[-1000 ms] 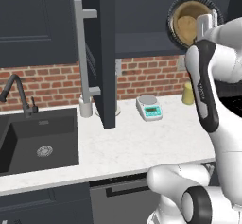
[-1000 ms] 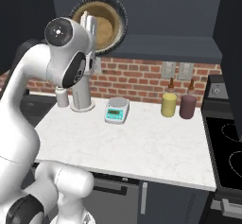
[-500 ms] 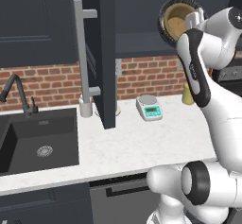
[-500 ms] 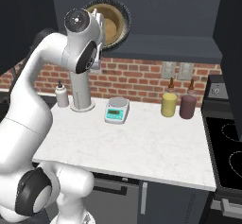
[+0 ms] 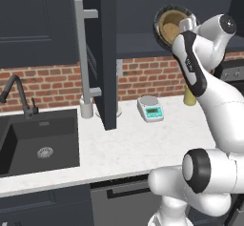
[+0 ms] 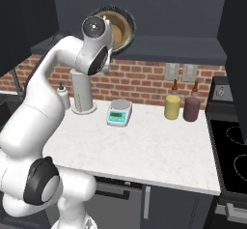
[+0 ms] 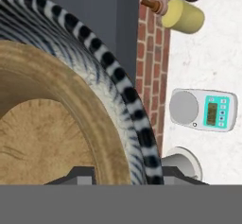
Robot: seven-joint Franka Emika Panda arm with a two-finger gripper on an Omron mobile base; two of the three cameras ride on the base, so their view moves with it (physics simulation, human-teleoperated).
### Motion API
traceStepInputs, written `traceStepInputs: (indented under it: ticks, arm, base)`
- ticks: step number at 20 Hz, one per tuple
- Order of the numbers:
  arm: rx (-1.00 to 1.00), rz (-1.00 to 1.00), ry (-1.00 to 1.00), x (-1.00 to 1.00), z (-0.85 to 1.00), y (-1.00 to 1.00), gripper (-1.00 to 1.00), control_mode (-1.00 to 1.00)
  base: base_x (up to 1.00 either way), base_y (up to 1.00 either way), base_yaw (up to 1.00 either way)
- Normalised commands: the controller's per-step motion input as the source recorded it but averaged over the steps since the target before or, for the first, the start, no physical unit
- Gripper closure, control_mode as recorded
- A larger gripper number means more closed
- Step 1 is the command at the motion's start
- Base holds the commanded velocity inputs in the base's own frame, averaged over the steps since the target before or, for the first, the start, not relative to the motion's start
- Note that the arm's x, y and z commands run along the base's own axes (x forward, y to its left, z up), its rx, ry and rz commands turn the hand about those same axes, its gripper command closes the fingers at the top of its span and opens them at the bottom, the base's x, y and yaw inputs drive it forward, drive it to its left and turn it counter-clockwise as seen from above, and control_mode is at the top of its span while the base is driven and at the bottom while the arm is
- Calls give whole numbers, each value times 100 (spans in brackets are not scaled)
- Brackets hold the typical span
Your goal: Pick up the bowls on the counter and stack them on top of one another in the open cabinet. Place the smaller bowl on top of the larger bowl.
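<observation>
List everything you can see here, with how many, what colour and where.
Larger bowl: one, dark ribbed, raised at cabinet height, tipped on edge.
Smaller bowl: one, tan, nested inside it.
Kitchen scale: one, white, on counter.
Jars: two, yellow and maroon, by brick wall.
Sink: one, dark, left in counter.
Cabinet doors: two, charcoal, open, silver handle.
End effector: one, fingers straddling both bowl rims.
</observation>
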Motion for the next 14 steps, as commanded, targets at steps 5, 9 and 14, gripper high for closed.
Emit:
traceStepInputs:
  ticks: [5, 9, 14]
  arm:
    - [0, 2, 0, 47, -14, 0, 100, -100]
    - [0, 0, 0, 34, 0, -8, 100, -100]
    - [0, 0, 0, 21, 0, -8, 100, -100]
  base:
    - [0, 0, 0]
    - [0, 0, 0]
    - [0, 0, 0]
